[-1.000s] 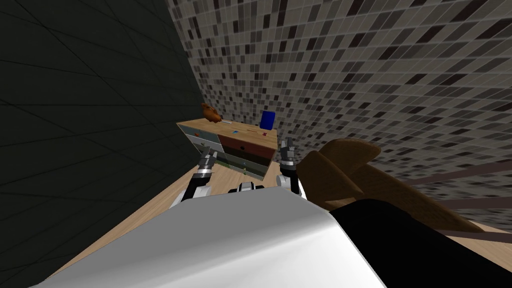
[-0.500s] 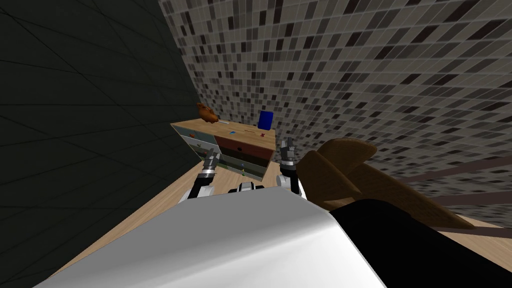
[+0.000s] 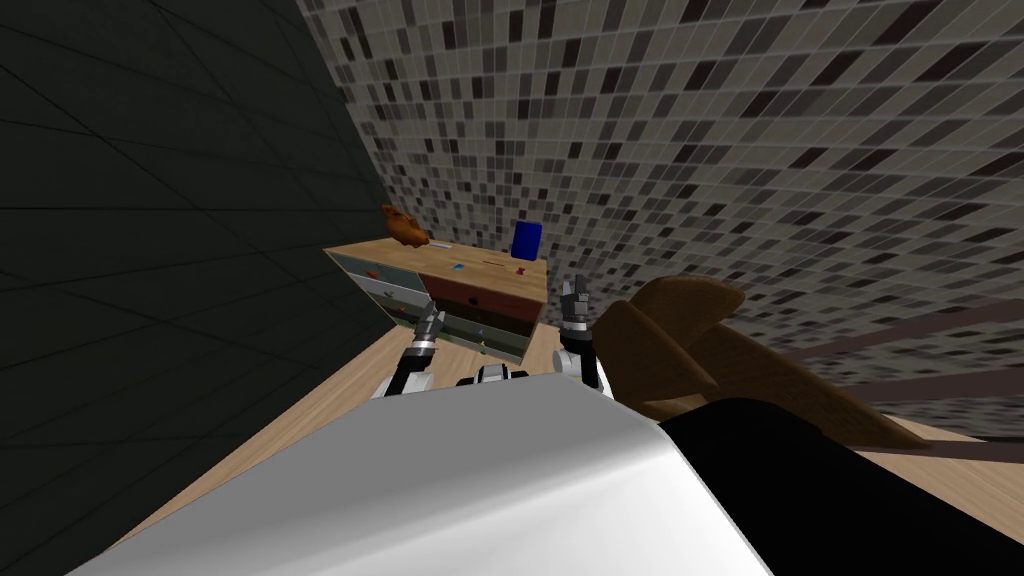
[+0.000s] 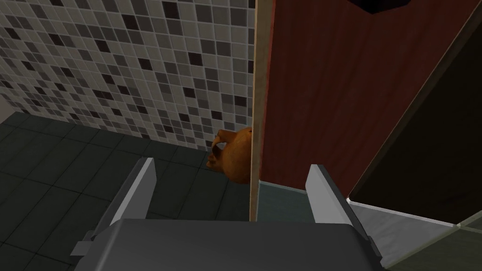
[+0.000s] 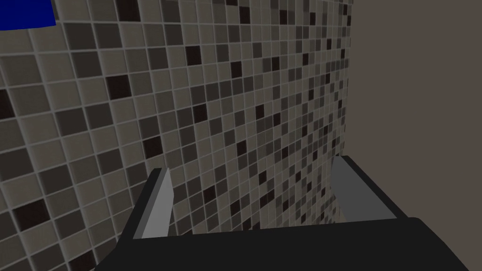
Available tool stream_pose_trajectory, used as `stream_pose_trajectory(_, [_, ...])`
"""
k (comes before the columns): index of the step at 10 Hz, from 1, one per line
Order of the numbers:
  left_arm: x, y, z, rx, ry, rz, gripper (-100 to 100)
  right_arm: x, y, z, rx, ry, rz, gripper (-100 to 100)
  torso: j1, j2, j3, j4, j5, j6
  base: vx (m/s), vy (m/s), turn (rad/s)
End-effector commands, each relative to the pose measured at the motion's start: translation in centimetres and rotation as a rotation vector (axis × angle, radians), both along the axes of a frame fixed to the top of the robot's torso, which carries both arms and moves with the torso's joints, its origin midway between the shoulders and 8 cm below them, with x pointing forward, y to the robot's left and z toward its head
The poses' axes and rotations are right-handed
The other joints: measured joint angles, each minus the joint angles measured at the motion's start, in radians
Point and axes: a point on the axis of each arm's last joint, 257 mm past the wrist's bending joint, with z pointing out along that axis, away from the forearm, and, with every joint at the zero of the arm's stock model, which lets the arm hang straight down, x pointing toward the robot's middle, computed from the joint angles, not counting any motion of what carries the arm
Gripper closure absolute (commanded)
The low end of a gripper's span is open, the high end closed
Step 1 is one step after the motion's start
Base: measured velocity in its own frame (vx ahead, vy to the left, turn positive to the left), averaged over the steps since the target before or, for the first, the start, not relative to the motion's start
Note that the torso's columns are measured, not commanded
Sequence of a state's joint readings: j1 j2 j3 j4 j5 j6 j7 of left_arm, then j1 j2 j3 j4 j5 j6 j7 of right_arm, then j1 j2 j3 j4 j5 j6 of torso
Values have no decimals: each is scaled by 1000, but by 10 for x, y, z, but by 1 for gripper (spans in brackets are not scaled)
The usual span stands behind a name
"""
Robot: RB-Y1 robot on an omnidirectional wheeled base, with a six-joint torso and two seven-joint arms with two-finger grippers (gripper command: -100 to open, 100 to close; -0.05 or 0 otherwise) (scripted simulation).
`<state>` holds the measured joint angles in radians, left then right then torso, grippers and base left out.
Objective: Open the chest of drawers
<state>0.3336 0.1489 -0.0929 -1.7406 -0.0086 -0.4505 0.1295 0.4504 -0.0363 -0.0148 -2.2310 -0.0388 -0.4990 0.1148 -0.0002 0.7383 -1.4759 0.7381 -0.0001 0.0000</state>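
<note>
Chest of drawers (image 3: 480, 300) lies lengthwise along tiled wall (image 3: 700, 150), drawer fronts facing left gripper (image 3: 432, 322), its fingers spread, close before them.

The left gripper (image 3: 432, 318) and the right gripper (image 3: 572, 290) are both pointing up near the frame's middle, fingers spread apart.

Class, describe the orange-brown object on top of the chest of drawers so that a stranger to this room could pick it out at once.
Where the dark wall meets the mosaic wall stands the chest of drawers. The orange-brown object sits on its top at the end nearest the dark wall. It is rounded, unlike the upright blue block at the other end.
</note>
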Motion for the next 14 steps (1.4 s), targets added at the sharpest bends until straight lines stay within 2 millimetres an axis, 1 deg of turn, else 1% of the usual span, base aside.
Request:
stream_pose_trajectory(1, [4,-6,-22,3,35,-11,-100,0,0,0,0,0,0,0,0,0,0,0,0,0,56,-40,-49])
stream_pose_trajectory(6, [9,-22,-63,-4,101,-33,-100,0,0,0,0,0,0,0,0,0,0,0,0,0,52,-43,-59])
stream_pose_trajectory(7, [10,-32,-76,-19,124,-39,-100,0,0,0,0,0,0,0,0,0,0,0,0,0,81,-49,-98])
stream_pose_trajectory(9, [11,-43,-87,-41,140,-44,-100,0,0,0,0,0,0,0,0,-1,-1,0,0,0,61,-45,-55])
stream_pose_trajectory(10, [13,-54,-93,-70,151,-46,-100,0,0,0,0,0,0,0,1,1,0,0,0,0,50,-33,-55])
stream_pose_trajectory(11, [13,-59,-94,-84,153,-46,-100,0,0,0,0,0,0,0,1,1,0,0,0,0,42,-33,-32])
stream_pose_trajectory(12, [13,-55,-92,-73,150,-45,-100,0,0,0,0,0,0,0,1,1,0,0,0,0,17,-16,-3])
stream_pose_trajectory(14, [20,-57,-83,-73,150,-45,-100,0,0,0,0,0,0,0,1,-1,0,0,0,0,69,-9,-5])
